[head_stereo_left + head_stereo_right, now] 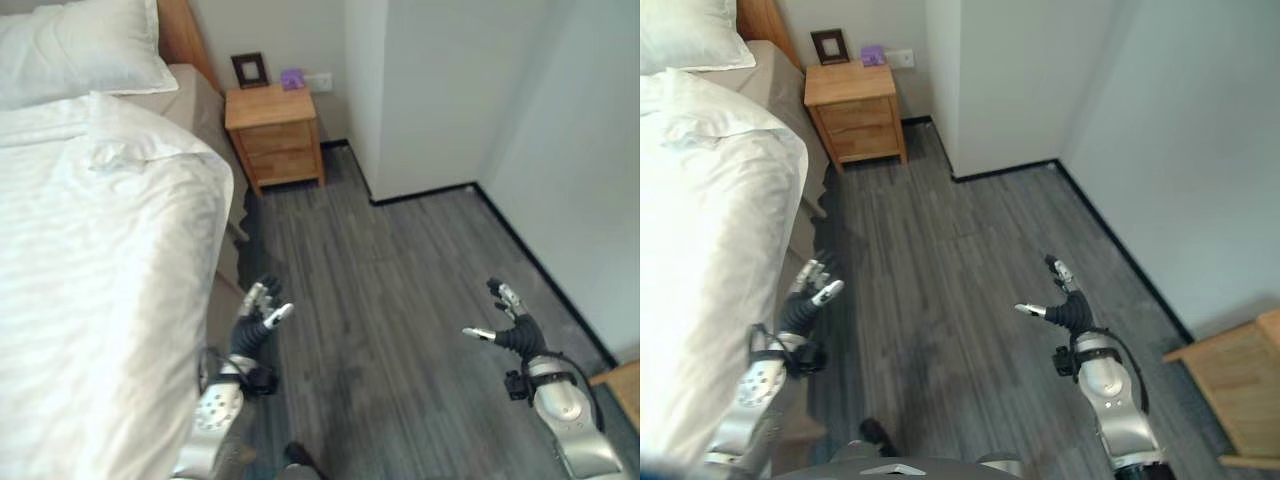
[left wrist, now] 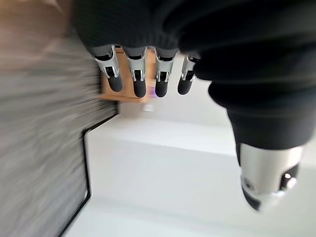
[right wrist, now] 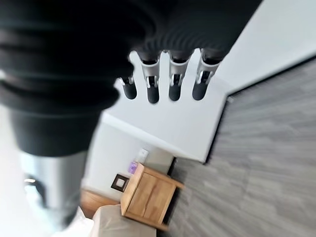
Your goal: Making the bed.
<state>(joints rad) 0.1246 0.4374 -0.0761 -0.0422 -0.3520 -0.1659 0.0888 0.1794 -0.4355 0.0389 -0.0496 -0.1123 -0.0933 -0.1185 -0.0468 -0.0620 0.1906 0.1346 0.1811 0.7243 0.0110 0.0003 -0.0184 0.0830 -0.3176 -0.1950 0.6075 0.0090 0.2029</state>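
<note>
Both hands' fingers straight, empty

Overall level: you see an evenly lit room, bright, with soft daylight tone.
Overexposure: the white duvet glares; in the right eye view its stripes wash out almost fully.
Shadows: a dark band lies on the floor along the bed's side and beside the nightstand; it is soft-edged.
Blur: in the left wrist view the floor streaks heavily; the left hand stays fairly crisp.
Focus: in the right wrist view the right hand and its cover look soft.
</note>
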